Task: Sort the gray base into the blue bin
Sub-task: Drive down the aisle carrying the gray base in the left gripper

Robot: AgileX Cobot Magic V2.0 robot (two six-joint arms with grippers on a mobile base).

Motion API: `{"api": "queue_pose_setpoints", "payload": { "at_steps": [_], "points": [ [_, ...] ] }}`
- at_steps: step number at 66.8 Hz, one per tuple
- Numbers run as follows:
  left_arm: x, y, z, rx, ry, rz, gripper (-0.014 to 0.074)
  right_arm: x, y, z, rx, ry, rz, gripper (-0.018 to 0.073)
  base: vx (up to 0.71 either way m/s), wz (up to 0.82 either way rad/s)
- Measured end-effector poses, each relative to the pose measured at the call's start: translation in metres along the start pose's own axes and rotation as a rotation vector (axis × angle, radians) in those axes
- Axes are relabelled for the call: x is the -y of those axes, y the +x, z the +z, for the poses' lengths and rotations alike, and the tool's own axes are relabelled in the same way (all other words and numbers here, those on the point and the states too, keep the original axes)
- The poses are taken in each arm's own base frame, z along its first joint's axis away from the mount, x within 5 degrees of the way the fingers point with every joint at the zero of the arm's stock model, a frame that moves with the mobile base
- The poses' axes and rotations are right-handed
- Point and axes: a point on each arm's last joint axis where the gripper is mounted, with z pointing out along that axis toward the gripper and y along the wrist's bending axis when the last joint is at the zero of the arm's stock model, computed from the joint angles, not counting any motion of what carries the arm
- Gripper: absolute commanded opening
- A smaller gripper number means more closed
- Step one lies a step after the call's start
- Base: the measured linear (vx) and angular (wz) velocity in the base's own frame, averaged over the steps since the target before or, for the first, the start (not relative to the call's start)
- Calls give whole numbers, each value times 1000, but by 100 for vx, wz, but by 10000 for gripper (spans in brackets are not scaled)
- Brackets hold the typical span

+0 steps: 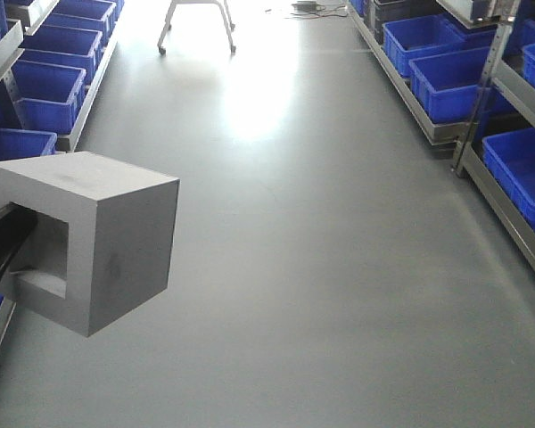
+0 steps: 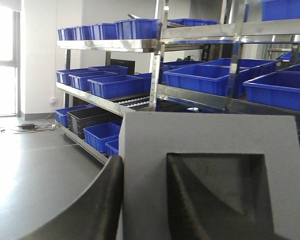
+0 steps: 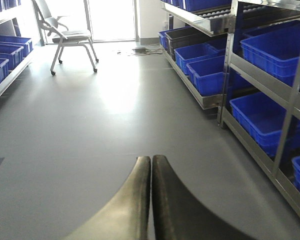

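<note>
Two fingers of the left gripper [image 2: 142,167] show plainly only in the left wrist view: one dark curved finger lies against the outside of the gray base [image 2: 210,145] and the other reaches into its square recess, so the wall between them is pinched. The front view gives what that close shot cannot. There the base hangs clear of the gray floor [image 1: 339,250] at the lower left of the aisle, its open face turned left, with a black finger entering the opening from the picture's edge. Blue bins [image 1: 22,143] sit on the left shelving just behind it, and more line the metal shelves [image 1: 508,89] on the right; nothing marks one bin out from the others. From the wrist, the base fills the lower frame and is cut off at the bottom and right, so its far faces and the finger roots stay unseen. The right wrist view alone shows the right gripper [image 3: 151,160]: its two fingers are pressed together with nothing between them, pointing down the aisle above the floor. That view also shows a whole chair [image 3: 65,35], of which the front view catches only the legs. A dark gray bin [image 2: 90,117] stands among the blue ones on a low shelf. Something small with a cable [image 3: 140,50] lies on the floor near the bright doorway, too washed out to identify.
</note>
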Motion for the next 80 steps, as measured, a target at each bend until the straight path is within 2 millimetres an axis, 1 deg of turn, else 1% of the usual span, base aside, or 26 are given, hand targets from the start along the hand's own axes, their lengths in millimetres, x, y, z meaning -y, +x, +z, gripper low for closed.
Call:
{"api": "queue_pose_setpoints", "payload": {
  "at_steps": [80],
  "points": [
    [0, 0, 0, 0, 0, 0, 3, 0, 0, 0, 0, 0, 0, -5, 47, 5]
  ]
}}
